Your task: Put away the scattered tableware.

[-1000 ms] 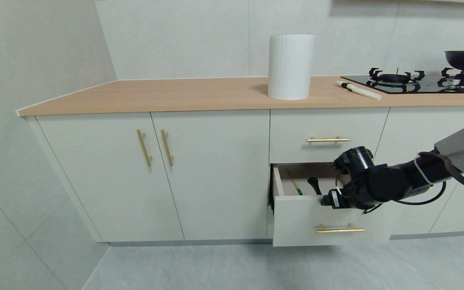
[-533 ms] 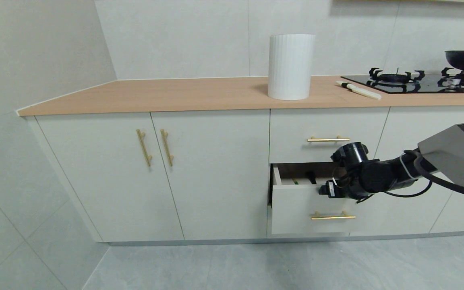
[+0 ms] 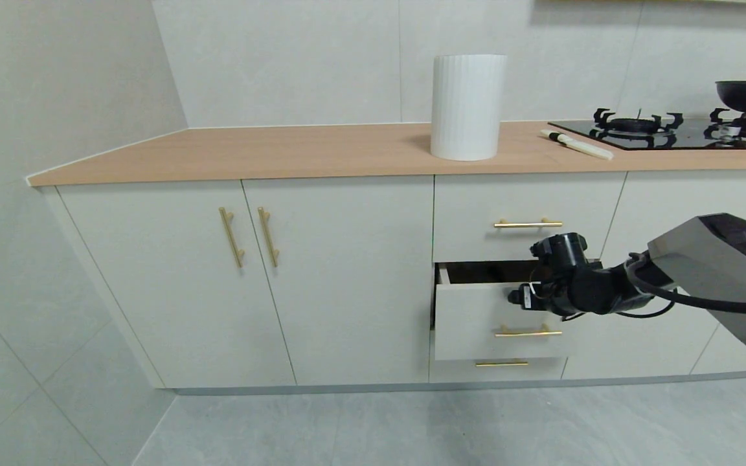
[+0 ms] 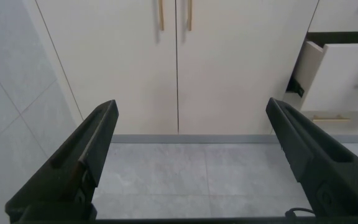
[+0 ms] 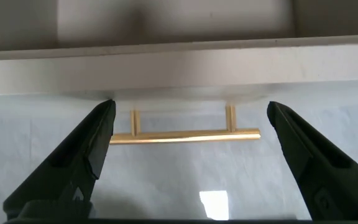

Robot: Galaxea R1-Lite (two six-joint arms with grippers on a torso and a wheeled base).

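Sitting slightly ajar: the middle drawer (image 3: 470, 320).

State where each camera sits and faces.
Head view: on the head, facing down at countertop and cabinet doors; right gripper at the part-open drawer.
Left wrist view: on that wrist, facing cabinet doors and floor; left gripper open.
Right wrist view: on that wrist, facing the gold handle; right gripper open.
Shared: head and left wrist views show the drawer.

Wooden countertop (image 3: 282, 152) with white ribbed canister (image 3: 467, 107), pale utensil (image 3: 575, 144), black gas hob (image 3: 671, 134)
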